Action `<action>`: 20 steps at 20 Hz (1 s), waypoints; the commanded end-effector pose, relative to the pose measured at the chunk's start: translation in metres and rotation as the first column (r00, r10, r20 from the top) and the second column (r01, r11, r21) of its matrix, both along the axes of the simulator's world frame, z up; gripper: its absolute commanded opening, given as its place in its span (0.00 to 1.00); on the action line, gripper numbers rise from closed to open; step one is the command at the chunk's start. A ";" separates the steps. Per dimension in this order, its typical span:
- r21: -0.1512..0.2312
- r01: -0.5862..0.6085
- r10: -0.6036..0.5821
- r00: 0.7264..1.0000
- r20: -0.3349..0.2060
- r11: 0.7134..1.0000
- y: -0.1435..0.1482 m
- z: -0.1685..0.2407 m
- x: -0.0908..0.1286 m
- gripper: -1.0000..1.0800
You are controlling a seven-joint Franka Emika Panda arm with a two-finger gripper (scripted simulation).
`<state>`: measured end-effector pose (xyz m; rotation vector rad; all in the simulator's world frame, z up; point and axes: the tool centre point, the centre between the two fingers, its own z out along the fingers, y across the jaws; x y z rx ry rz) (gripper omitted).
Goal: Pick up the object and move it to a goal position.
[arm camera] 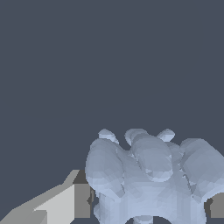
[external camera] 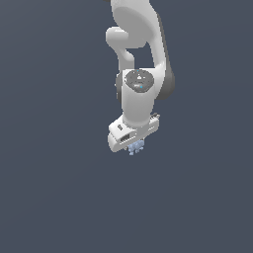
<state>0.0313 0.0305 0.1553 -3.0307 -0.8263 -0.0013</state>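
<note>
Object [external camera: 136, 147]: pale blue lumpy cluster, tucked right under the white gripper [external camera: 134, 146]; from the exterior view I only get a small bit of it poking out below the hand.
Hidden stuff: the fingers are basically swallowed by the hand body in the exterior view, and the top of the arm [external camera: 138, 44] runs out of frame.
Wrist view: the object [arm camera: 151, 175] fills the lower part of the picture and gets cut off at the edge, so I can't see its underside.
Fingers: one pale finger [arm camera: 65, 203] sits just against one side of the blob, and a sliver of the other [arm camera: 217, 205] shows on the opposite side.
Gripper state: looks closed onto the object, jaws only as wide as the blob itself.
Surroundings: plain dark grey-blue everywhere, so I honestly can't tell whether the object is lifted or resting on something.
</note>
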 end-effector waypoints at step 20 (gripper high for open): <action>0.001 -0.001 0.001 1.000 0.000 1.000 -0.049 0.199 0.048 0.00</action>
